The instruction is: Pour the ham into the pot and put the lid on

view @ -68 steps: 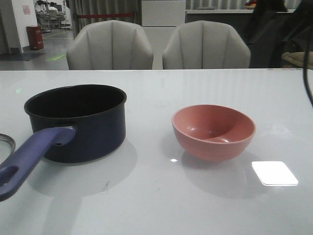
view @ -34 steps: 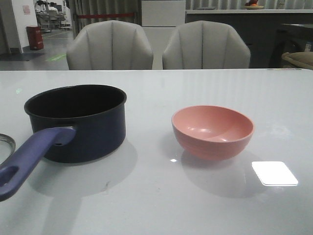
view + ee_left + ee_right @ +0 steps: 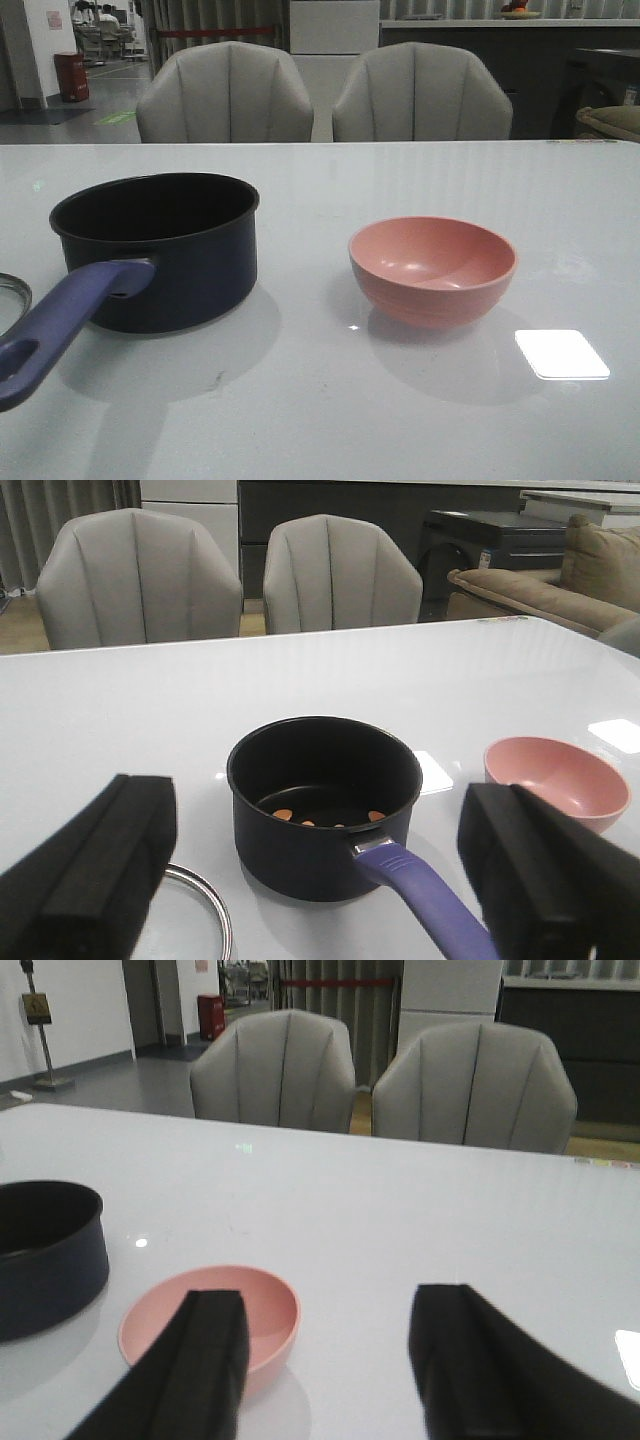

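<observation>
- Left gripper (image 3: 320,880): jaws spread wide, empty, hanging above the pot (image 3: 322,802) and lid (image 3: 205,920).
- Right gripper (image 3: 325,1360): likewise wide and empty, over the pink bowl (image 3: 212,1322).
- Bowl nudged slightly leftward since a second ago, now empty; ham (image 3: 305,820) lying on the pot's floor, so pouring looks done, covering left.
- Lid flat at the table's (image 3: 400,420) left edge, beside the handle.
- Glossy white top; grey chairs (image 3: 225,95) beyond.

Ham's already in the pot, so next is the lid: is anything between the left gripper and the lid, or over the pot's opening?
Nothing visible. The left gripper, jaws wide open, has the lid lying flat on the table beside the pot. The pot's mouth is uncovered, with the ham inside. The pink bowl stands apart on the other side.
</observation>
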Robot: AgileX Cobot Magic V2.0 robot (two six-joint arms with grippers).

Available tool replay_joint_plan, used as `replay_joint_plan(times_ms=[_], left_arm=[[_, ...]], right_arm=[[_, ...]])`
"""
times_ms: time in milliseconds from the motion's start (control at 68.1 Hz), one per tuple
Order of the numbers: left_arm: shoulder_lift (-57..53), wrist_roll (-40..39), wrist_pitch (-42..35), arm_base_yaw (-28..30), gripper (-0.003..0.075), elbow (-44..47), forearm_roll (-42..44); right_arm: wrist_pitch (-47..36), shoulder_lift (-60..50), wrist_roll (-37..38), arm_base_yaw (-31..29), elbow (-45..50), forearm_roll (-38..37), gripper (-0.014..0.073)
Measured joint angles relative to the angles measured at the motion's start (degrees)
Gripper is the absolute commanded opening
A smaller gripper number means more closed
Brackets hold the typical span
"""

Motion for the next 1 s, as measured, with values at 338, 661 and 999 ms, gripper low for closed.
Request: replay_joint_plan(times_ms=[338, 661, 999], left_arm=[[0.28, 0.00, 1.47, 0.00, 0.0617, -1.52, -0.24], [16.94, -15.21, 14.46, 0.00, 0.0680, -16.59, 12.96], [42.89, -25.85, 20.98, 0.15, 0.0678, -24.20, 20.57]], right_arm=[[0.12, 0.00, 0.00, 0.00, 1.57, 0.00, 0.0158], [0.12, 0.00, 0.00, 0.00, 1.57, 0.00, 0.0158], [0.12, 0.00, 0.00, 0.00, 1.57, 0.00, 0.0158]])
